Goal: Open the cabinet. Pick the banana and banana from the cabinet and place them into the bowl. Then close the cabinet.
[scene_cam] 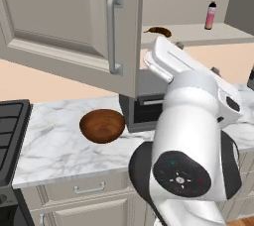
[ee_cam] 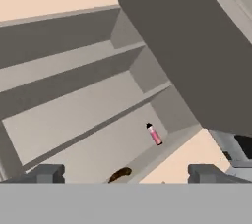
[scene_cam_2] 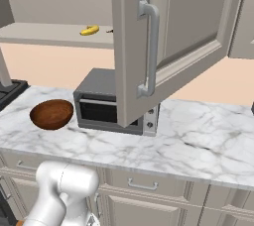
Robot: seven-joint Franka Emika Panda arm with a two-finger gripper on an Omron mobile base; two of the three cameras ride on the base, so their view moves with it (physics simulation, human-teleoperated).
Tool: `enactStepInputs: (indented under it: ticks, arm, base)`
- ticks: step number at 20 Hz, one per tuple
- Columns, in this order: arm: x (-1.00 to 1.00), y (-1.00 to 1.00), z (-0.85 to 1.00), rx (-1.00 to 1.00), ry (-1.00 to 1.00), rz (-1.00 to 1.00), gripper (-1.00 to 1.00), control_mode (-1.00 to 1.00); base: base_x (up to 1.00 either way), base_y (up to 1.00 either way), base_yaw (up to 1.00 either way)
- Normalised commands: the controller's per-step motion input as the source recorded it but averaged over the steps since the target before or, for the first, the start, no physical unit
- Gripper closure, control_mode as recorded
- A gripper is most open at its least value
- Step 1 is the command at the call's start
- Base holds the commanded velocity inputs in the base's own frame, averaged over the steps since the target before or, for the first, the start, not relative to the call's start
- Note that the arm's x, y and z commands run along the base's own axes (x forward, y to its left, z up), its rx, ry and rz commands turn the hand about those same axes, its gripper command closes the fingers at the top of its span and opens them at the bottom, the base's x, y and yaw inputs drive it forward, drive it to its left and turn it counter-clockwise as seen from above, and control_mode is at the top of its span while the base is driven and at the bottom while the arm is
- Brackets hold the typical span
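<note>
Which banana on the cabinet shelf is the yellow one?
The yellow banana lies on the shelf's left part in the right base view. The other, the dark brown banana, sits nearer the pink bottle.

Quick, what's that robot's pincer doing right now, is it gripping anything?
Pincer: open wide, holding nothing, facing the open grey-beige wall cabinet where the dark brown banana lies.

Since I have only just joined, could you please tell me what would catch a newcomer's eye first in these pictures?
The grey-beige wall cabinet door with its silver bar handle swings wide open, jutting over the white marble counter. On its shelf lie a dark brown banana and a yellow banana, near a pink bottle. Below, a glossy reddish-brown wooden bowl sits beside the grey box oven.
</note>
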Motion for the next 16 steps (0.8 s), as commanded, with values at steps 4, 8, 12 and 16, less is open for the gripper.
enactStepInputs:
  ticks: [4, 8, 12, 16]
  arm:
    - [0.18, -0.56, 0.0, 0.06, 0.13, 0.28, -1.0, -1.0]
    - [0.36, -0.47, -0.13, 0.01, 0.12, 0.34, -1.0, -1.0]
    - [0.55, -0.38, -0.14, 0.0, 0.1, 0.34, -1.0, -1.0]
    - [0.47, -0.2, -0.13, 0.0, 0.09, 0.39, -1.0, -1.0]
  base:
    - [0.0, 0.0, 0.0]
    - [0.0, 0.0, 0.0]
    - [0.0, 0.0, 0.0]
    - [0.0, 0.0, 0.0]
